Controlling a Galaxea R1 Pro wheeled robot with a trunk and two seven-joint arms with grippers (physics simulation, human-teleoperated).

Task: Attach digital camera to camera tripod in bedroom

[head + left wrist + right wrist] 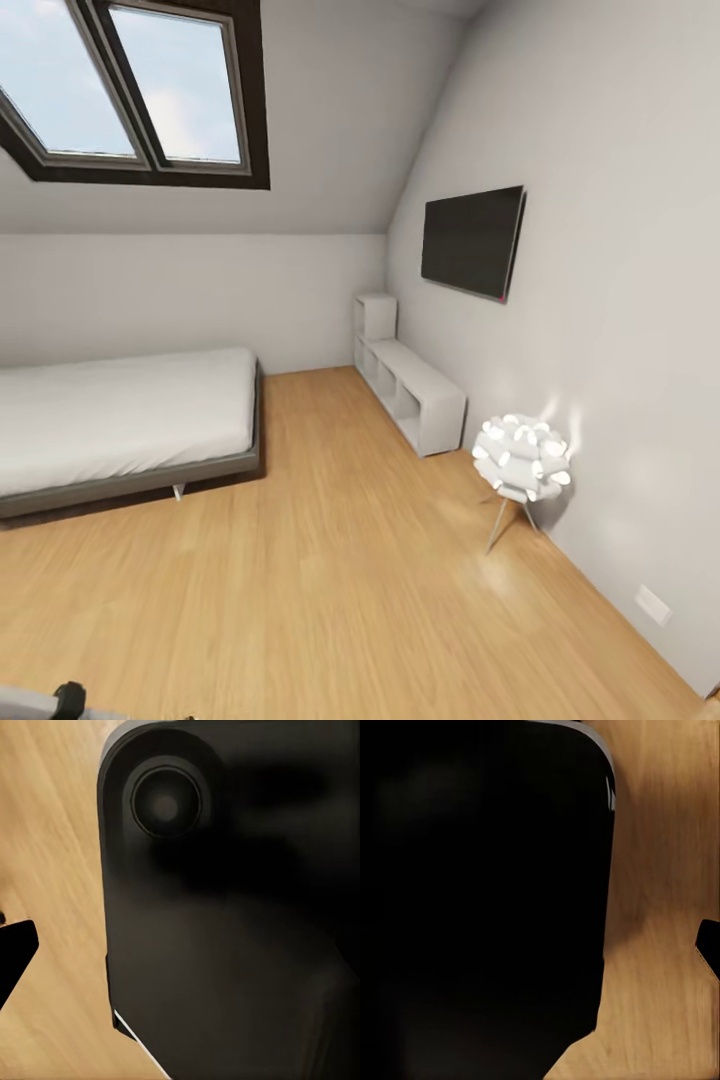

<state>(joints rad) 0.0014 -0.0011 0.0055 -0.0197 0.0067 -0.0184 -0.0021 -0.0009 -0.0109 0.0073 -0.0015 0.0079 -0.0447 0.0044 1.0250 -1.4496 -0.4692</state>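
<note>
The jaws cannot be judged on either arm. In the left wrist view a black fingertip (16,952) pokes in at the edge over the pale wood-plank floor (52,832), with no partner finger in sight. In the right wrist view only a small black tip (708,945) shows at the edge above the same floor (660,832). Neither tip is touching anything that can be seen.

Just beyond the left tip a large matte-black rounded body panel (225,945) with a recessed round socket (165,802) blocks most of the floor; a similar black rounded panel (480,900) stands in front of the right wrist camera. No lettering or brand mark can be read on either.

From the head, the grey-walled attic bedroom (330,290) opens ahead. Taking the white low bed on a dark grey frame (120,420) as the landmark: the dark-framed skylight (130,90) sits in the sloped ceiling above it; the white open-cubby shelf unit (405,385) runs along the wall well to the bed's right, with the black flat wall television (472,240) mounted above that unit. Nearer than the shelf, further right of the bed, a glowing white ball lamp on thin metal legs (520,462) stands by the wall, and a white wall socket (652,604) sits low on the near side of it. The screen bears no legible writing. A light grey tripod leg with a black clamp peeks in at the bottom edge, below the bed.
</note>
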